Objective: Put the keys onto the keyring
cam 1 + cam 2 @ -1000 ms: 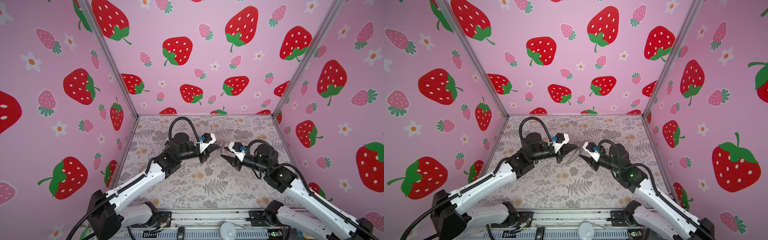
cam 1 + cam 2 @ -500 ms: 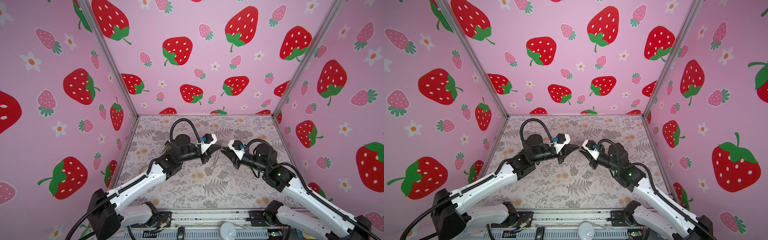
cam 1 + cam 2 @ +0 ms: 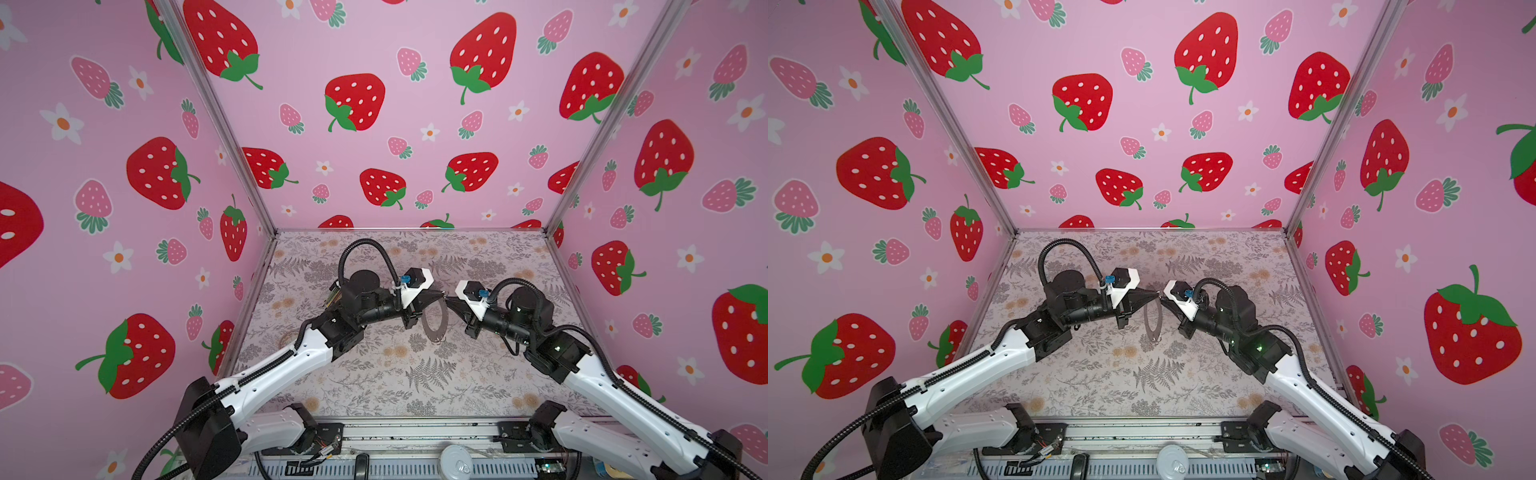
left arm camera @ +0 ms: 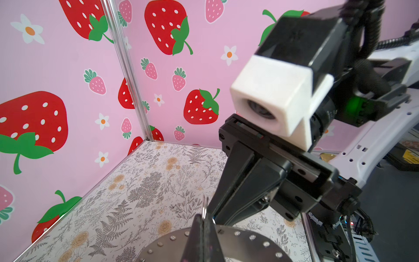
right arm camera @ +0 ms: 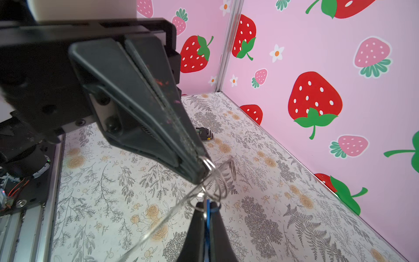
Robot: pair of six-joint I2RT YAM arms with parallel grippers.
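Both arms rise from their mounts at the near edge and slant toward the middle of the desk (image 3: 415, 386). The left arm (image 3: 282, 370) comes in from the near left and the right arm (image 3: 615, 395) from the near right. Each wrist is bent so that its gripper lies roughly level and points at the other. In both top views the left gripper (image 3: 442, 296) and the right gripper (image 3: 449, 300) meet almost tip to tip, raised above the floral desk, near its centre.

The left gripper's jaws are together, clamped on the top of the keyring (image 3: 435, 339). The keyring hangs edge-down below the tips, clear of the desk. The right wrist view shows small wire loops (image 5: 213, 177) bunched at the left gripper's tip.

The right gripper's jaws are also pressed together, and the blue head of the key (image 5: 207, 217) shows between them. The key sits just beside those loops; whether it touches them I cannot tell.

A bundle of hex keys (image 5: 204, 133) lies on the desk behind the left gripper in the right wrist view, well apart from both grippers.
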